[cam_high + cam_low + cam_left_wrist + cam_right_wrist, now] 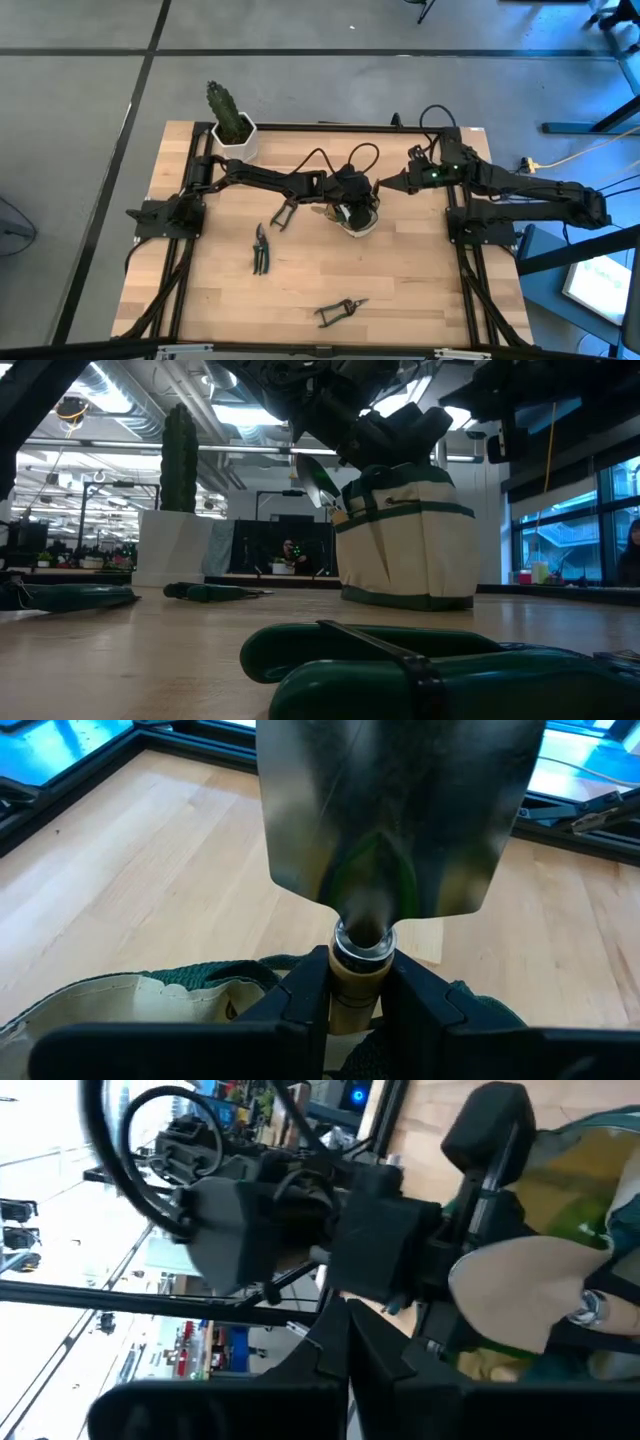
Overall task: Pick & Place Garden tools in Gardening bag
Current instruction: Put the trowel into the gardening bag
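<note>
Left gripper (355, 995) clamps the tan neck of the trowel (395, 810), fingers (300, 995) pressed on both sides just below the silver blade, which stands out past the fingertips. It holds the trowel right over the mouth of the gardening bag (410, 535), near the table's middle. The right gripper (385, 185) is above the bag on its other side, its fingers pinched together in the air, clear of the bag. Pruning shears (261, 249) lie on the table (420, 280) apart from the bag, a second pair (340, 312) nearer the front edge. A cactus (228, 112) stands at the far corner.
</note>
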`<state>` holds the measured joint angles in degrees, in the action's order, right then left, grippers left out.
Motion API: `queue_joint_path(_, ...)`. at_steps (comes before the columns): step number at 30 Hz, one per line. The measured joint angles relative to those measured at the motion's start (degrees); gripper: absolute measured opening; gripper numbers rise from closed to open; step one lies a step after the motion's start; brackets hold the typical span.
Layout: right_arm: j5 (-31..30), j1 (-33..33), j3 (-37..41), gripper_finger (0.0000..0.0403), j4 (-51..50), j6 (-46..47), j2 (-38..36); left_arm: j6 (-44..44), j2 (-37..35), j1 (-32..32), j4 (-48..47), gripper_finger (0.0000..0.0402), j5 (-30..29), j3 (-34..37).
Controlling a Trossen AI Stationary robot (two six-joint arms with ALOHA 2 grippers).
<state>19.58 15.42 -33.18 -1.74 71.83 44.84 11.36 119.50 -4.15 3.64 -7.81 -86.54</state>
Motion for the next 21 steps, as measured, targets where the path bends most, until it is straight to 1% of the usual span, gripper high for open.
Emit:
queue_joint_path(6,2.5,0.0,0.0,0.0001,4.3,0.0,3.5,0.0,0.0,0.0,0.0,0.0070,-0.1,0.0)
queue_joint_path(16,2.7,1.1,0.0,0.0001,4.6,0.0,4.1,-0.1,0.0,0.4,0.0,0.0071,-0.2,0.0)
queue_joint_path(21,2.8,1.6,0.0,0.0000,3.0,-0.6,4.1,0.5,0.0,0.4,0.0,0.0072,-0.2,0.0)
